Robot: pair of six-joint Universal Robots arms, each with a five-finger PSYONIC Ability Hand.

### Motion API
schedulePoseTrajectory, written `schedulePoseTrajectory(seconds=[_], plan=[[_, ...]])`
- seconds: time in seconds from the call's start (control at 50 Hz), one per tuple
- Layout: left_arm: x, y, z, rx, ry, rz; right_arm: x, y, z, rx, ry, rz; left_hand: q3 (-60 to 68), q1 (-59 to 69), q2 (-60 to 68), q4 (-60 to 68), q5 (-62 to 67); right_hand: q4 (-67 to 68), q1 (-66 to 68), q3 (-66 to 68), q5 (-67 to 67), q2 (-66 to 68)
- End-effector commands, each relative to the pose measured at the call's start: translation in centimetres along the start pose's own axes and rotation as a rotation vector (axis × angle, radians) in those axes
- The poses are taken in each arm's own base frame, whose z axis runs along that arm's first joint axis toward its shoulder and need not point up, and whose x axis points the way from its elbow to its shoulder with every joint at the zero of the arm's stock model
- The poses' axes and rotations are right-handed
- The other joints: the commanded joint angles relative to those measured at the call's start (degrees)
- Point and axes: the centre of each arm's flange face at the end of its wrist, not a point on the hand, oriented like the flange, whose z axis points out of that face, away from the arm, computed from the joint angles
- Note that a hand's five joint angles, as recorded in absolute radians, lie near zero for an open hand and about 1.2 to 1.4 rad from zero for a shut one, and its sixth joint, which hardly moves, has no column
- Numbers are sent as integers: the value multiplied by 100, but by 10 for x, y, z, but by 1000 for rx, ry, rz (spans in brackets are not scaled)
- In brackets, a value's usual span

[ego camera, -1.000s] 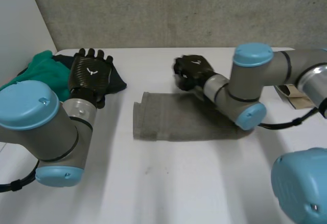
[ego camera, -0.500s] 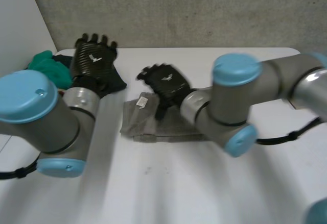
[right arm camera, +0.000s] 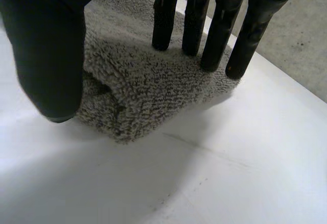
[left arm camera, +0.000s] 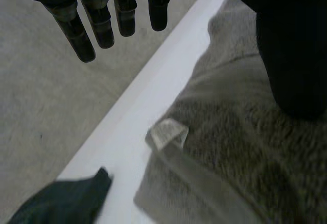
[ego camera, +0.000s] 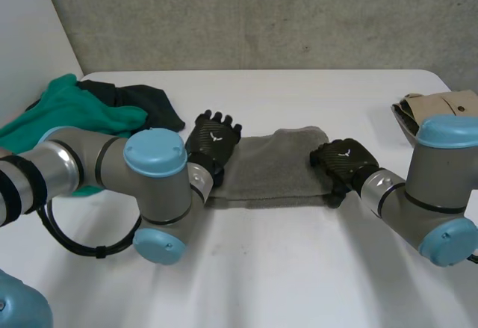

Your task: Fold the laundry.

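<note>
So the towel (ego camera: 269,165) lay in the middle of the table (ego camera: 284,268), long side running left to right. Left hand (ego camera: 213,143) sat at its left end, fingers straight. Right hand (ego camera: 342,160) pressed straight fingers on the right end, gripping nothing.

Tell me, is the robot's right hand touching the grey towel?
Touching. In the right wrist view, the right hand presses its fingers into the towel.

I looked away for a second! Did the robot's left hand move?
Yes. The left hand left the dark cloth and now hovers over the left end of the grey towel.
</note>
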Motion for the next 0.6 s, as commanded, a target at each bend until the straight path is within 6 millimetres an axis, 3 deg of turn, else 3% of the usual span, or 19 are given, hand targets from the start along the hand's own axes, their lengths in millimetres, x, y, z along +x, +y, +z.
schedulePoseTrajectory(seconds=[0.02, 0.1, 0.2, 0.28, 0.38, 0.52, 0.6], plan=[[-11, 6, -7, -89, -63, 6, 1, -1, 6, 26, 12, -10, -77, 33, -44, -36, -145, 2756, 3141, 2750, 2849, 2753], [-10, 8, -13, -130, -51, 9, 1, 2, 6, 20, 21, -21, -77, 33, -44, -36, -145, 5239, 5624, 5233, 5332, 5236], [-4, 8, -25, -158, -19, 6, 11, 6, 2, -12, 72, -17, -77, 33, -44, -36, -145, 5244, 5629, 5238, 5337, 5241], [-13, -12, -40, -123, -26, -25, 13, 12, -9, -50, 89, -44, -111, 0, -78, -69, -179, 5244, 5629, 5238, 5337, 5241], [-31, -44, -63, -59, -53, -116, 35, 3, -39, -85, 161, -200, -128, -17, -94, -86, -196, 5244, 5629, 5238, 5337, 5241], [-53, -66, -87, -6, -86, -159, 49, -24, -53, -57, 250, -432, -111, 0, -78, -70, -179, 5244, 5629, 5238, 5337, 5241], [-61, -68, -91, 2, -105, -164, 19, -56, -51, 56, 206, -526, -128, -17, -94, -86, -196, 5244, 5629, 5238, 5337, 5241]])
